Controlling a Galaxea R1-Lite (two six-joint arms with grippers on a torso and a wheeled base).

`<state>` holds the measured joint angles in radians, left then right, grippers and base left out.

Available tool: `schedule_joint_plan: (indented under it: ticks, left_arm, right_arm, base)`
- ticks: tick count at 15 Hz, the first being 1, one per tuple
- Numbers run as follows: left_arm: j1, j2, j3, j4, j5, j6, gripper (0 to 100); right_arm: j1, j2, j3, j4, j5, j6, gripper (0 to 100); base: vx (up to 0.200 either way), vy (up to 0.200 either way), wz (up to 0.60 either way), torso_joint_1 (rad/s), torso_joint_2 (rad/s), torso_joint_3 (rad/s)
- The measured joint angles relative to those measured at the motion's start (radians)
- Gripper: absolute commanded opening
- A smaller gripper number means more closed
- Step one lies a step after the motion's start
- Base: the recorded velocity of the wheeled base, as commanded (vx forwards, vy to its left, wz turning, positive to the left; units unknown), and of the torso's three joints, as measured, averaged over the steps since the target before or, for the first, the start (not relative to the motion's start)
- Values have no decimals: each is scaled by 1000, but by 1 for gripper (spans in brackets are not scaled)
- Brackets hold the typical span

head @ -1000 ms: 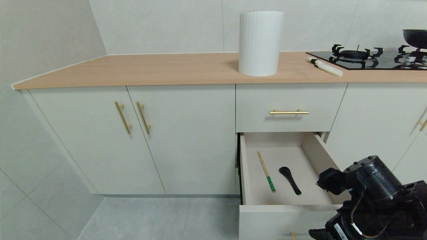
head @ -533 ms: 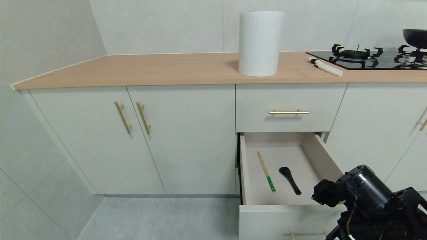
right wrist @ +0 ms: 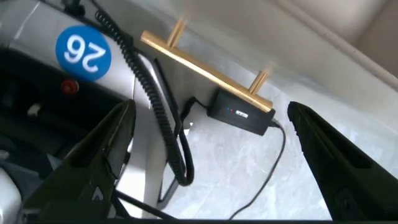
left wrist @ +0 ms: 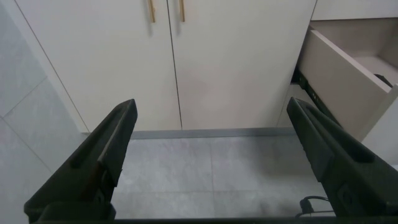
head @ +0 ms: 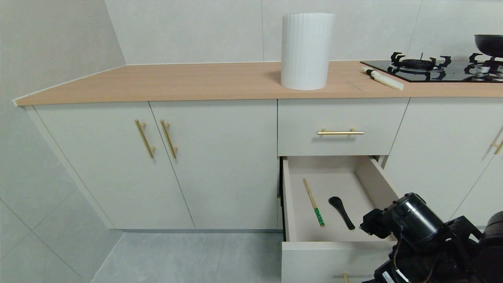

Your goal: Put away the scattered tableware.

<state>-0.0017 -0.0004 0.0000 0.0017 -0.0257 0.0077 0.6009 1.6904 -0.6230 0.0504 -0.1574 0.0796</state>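
Table [head: 177, 82]: wooden top running above the cabinets, hob at its far right end.
Drawer [head: 288, 204]: the lower of two is pulled fully out and holds the tableware already stowed.
White canister [head: 305, 51]: ribbed, standing upright on the table above the drawers.
Left tool [left wrist: 211, 109]: fingers spread wide, gripping nothing, hanging over the floor before the cabinet doors, well apart from the work.
Right tool [right wrist: 208, 118]: fingers apart and empty, facing the drawer handle [right wrist: 205, 70] from near, not touching it.
Pale knife [head: 383, 78]: lies flat on the table beside the hob, not stowed.
Chopsticks [head: 313, 202]: a pair lying together on the drawer floor, left of centre.
Black spoon [head: 342, 212]: lies in the drawer just beside the chopsticks, apart from them.
Step in hand: judged to be the approach to the handle, with the drawer loaded.
Next move: calls for squaring the right tool on the bar and closing on it; the knife may need stowing first.
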Motion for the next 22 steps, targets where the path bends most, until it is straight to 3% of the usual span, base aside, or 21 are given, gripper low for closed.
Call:
schedule_joint_plan:
  ticks: [3,7,17,22]
  left_arm:
    - [0,0,0,0,0,0,100]
    - [0,0,0,0,0,0,100]
    - [0,0,0,0,0,0,100]
    - [0,0,0,0,0,0,100]
  right_arm:
    - [-1,39,-24,-39,-28,64,100]
    - [-1,109,-42,-192,-86,142,100]
    - [-111,355,-56,-722,-222,196,100]
    - [-164,426,-89,-798,-249,209,100]
  base:
    - [0,0,0,0,0,0]
    - [0,0,0,0,0,0]
    - [0,0,0,0,0,0]
    - [0,0,0,0,0,0]
